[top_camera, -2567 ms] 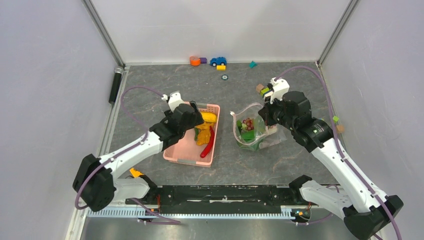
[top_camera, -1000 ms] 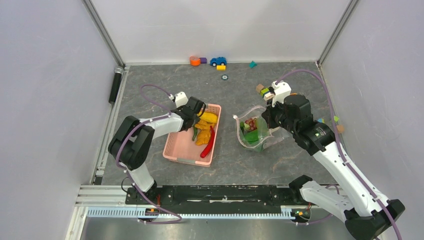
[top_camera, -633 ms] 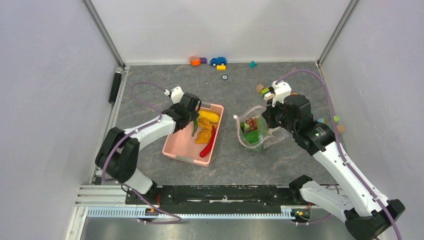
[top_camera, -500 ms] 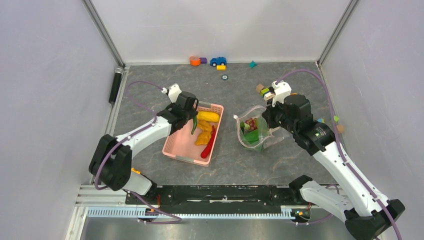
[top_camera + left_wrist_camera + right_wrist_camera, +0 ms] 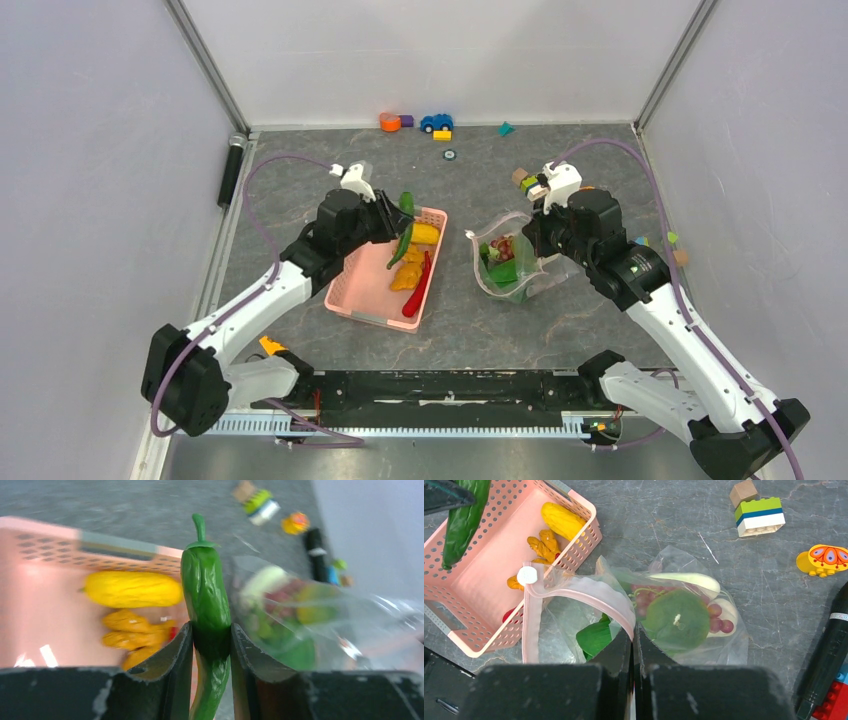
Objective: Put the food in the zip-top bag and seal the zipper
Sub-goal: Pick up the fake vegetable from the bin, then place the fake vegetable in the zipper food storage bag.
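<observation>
From the top camera, the left gripper (image 5: 393, 222) is sitting just left of centre, jaws clamped on a green pepper (image 5: 402, 238) that is hanging over the upper edge of the pink basket (image 5: 372, 316). Inside the basket, a yellow piece (image 5: 425, 233), orange pieces (image 5: 408, 277) and a red chili (image 5: 418, 290) are lying along its right side. Right of centre, the right gripper (image 5: 532, 243) is pinching the rim of the zip-top bag (image 5: 505, 270), which is lying on the grey table (image 5: 480, 330) near the basket but apart from it, mouth gaping toward the basket. A toy car (image 5: 436, 122) is sitting at the top by the back wall. Over to the left wrist: both fingers (image 5: 172, 665) are squeezing the pepper around its middle, stem pointing up the frame, with the yellow and orange pieces showing at the left behind it and the bag blurring out at the right. Now the right wrist: the jaws are closed on the pinkish zipper (image 5: 579, 587) at bottom centre, the strip is looping open to the left, and the white slider tab (image 5: 527, 575) is showing at its upper-left end, against the basket's side in the frame. Through the clear plastic, a round green piece (image 5: 676, 618), purple grapes (image 5: 717, 619) and a white stalk (image 5: 686, 580) are showing. A building block (image 5: 759, 514) is lying at the upper right and a black marker (image 5: 829, 650) at the right edge.
</observation>
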You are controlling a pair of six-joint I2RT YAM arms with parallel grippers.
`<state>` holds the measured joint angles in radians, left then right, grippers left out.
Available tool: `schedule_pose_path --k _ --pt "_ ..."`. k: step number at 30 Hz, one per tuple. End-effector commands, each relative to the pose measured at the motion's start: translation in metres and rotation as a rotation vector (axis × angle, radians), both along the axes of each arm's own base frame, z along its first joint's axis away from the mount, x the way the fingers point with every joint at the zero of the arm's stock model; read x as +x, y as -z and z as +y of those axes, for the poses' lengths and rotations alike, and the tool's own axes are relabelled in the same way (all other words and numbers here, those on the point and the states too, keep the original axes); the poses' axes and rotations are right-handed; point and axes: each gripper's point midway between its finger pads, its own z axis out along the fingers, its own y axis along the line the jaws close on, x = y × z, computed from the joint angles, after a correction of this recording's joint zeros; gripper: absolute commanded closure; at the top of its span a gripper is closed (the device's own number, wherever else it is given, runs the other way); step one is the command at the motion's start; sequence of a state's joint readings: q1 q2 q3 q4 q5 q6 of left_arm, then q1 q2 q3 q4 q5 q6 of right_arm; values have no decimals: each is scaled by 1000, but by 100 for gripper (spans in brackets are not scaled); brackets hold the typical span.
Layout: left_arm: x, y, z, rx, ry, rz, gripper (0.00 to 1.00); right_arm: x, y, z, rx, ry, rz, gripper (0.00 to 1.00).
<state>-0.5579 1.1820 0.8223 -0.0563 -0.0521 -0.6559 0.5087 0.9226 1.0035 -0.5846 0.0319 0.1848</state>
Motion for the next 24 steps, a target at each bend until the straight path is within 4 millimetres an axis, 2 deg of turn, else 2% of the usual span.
schedule_pose_path --k 1,4,6,11,14,18,21,24 --pt "-57 -71 -62 -175 548 -274 96 3 -16 6 35 -22 -53 100" --pt "-110 -98 -83 -294 862 -357 88 3 -16 8 41 -28 -51 100" --pt "-126 -105 -91 -327 920 -352 88 0 -17 12 56 -50 -45 100" --pt "-131 -103 -100 -342 924 -265 94 -1 -20 12 69 -54 -59 100" --pt "-147 -103 -109 -368 964 -218 95 -2 -23 14 78 -65 -71 100" --pt "-174 -98 -130 -339 1025 -146 92 1 -28 12 80 -47 -93 100" --pt "-177 -92 -146 -329 998 -38 97 2 -30 13 90 -49 -101 100" --pt "-166 -78 -157 -306 935 80 98 1 -34 15 107 -57 -113 100"
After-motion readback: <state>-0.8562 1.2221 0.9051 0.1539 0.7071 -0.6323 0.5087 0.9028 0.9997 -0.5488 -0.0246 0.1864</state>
